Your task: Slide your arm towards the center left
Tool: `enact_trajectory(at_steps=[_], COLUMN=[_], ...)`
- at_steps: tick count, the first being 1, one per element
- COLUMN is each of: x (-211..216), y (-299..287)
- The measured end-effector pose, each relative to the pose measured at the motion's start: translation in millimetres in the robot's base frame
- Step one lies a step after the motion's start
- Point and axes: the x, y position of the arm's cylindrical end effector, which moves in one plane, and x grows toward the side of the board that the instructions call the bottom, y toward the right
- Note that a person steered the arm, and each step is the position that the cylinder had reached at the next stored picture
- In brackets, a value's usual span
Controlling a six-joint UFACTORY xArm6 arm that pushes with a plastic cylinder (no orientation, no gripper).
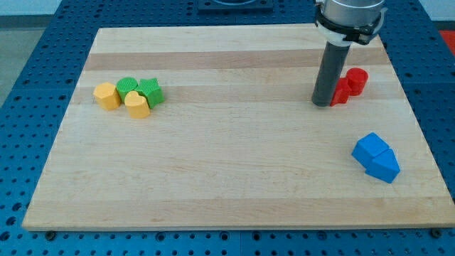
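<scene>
My tip (324,104) rests on the wooden board (227,178) at the view's upper right. It stands right against the left side of two red blocks: a round red cylinder (356,80) and a second red block (340,92) partly hidden behind the rod. Two blue blocks (375,157) lie touching each other at the view's right, below the tip. At the view's left sits a tight cluster: a yellow hexagonal block (107,95), a yellow heart-shaped block (137,104), a round green block (127,87) and a green star-like block (151,92).
The board lies on a blue perforated table (28,107). The arm's grey wrist (350,16) hangs above the rod at the view's top right.
</scene>
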Motion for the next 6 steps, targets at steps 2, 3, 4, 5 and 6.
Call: enact_trajectory(at_steps=[2, 3, 4, 5, 6], x=[52.7, 71.8, 88.6, 94.3, 93.5], y=[-52.0, -123.1, -204.4, -276.5, -348.2])
